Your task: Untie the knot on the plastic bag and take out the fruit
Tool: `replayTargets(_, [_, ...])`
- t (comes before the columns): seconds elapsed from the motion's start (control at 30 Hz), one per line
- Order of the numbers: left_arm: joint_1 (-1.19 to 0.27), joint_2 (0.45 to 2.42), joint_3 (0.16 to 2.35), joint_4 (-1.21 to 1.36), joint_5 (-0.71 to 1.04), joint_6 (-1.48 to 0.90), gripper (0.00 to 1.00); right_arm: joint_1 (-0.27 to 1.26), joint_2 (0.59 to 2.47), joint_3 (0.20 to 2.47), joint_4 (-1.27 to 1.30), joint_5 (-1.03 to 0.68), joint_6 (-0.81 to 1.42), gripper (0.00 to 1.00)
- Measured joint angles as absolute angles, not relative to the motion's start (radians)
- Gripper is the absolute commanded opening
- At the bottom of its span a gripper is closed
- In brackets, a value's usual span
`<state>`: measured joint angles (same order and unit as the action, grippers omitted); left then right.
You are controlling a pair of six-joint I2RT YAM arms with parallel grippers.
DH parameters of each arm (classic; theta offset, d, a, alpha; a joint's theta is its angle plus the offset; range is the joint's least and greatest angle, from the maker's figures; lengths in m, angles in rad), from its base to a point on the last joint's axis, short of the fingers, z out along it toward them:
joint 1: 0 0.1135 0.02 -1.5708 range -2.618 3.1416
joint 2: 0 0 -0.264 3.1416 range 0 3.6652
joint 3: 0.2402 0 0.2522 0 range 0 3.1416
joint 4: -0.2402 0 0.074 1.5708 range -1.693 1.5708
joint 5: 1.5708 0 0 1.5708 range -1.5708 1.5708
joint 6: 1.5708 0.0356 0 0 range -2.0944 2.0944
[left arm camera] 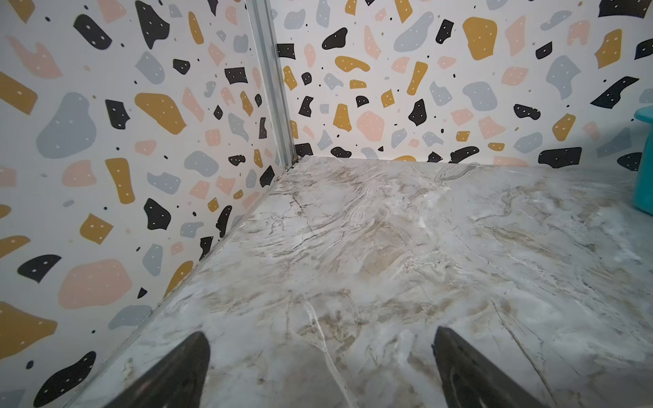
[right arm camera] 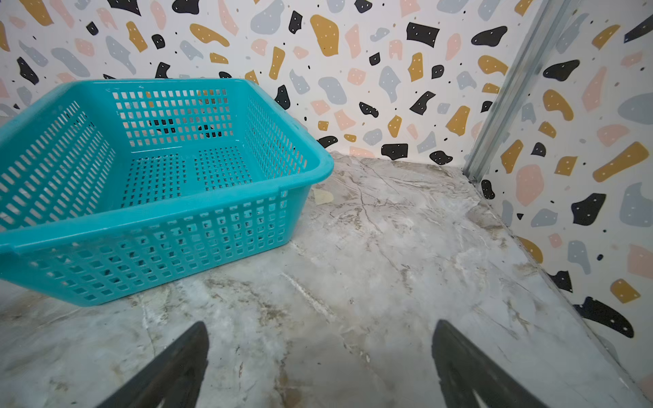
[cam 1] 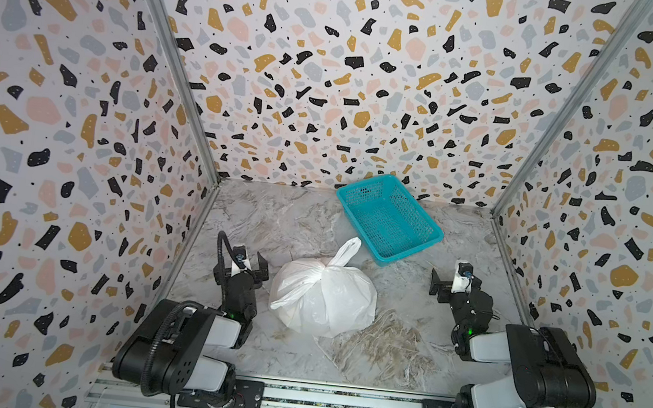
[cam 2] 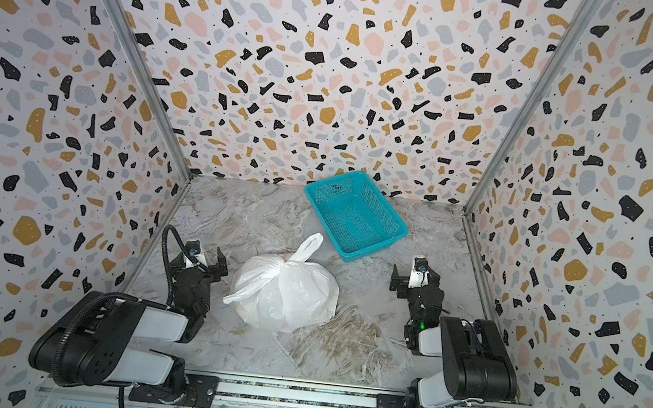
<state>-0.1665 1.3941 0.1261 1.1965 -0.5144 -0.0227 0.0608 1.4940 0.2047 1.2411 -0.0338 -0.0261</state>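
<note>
left fingers [left arm camera: 176, 374] wide apart, empty | right fingers [right arm camera: 466, 367] wide apart, empty

No legible text, labels, brands or numbers anywhere.

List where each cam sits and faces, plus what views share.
Top views: high over the front edge, facing down and back at the bag, basket and table; left arm, right arm, left tool, right tool show.
Left wrist: low on the left arm, facing the back left corner; open left tool shows.
Right wrist: low on the right arm, facing the basket and back right corner; open right tool shows.
Shared: both wrist views catch the basket; neither shows the bag.
</note>
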Motion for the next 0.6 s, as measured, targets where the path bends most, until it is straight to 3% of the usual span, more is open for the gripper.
replayTargets(0.6, [-0.167,1.394,0.126,1.196,-0.514,-0.023,1.0,0.05,1.494,0.205,1.241,-0.047,-0.025,0.99])
